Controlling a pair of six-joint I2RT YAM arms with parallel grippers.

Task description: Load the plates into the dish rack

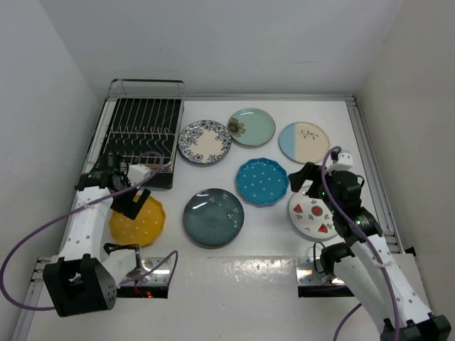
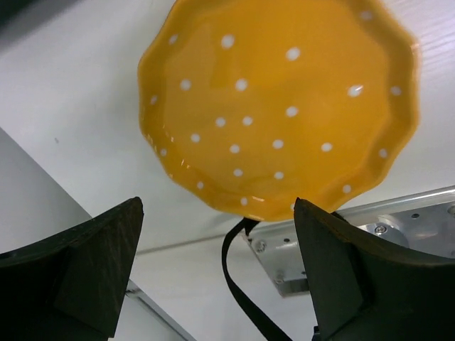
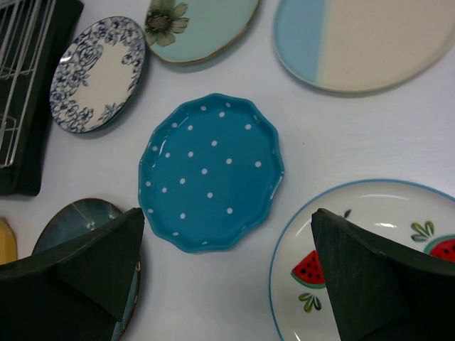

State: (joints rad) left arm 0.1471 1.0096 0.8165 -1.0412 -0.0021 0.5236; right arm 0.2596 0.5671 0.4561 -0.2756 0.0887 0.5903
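Note:
Seven plates lie flat on the white table. The yellow dotted plate is at the near left, under my open, empty left gripper. The dark teal plate, dotted blue plate, blue-floral plate, mint green plate, blue-and-cream plate and watermelon plate lie to the right. My right gripper is open and empty above the gap between the dotted blue and watermelon plates. The dish rack stands empty at the far left.
White walls close in the table on the left, back and right. Metal mounting plates sit at the near edge by the arm bases. A black cable hangs near the left gripper. A purple cable loops along the left arm.

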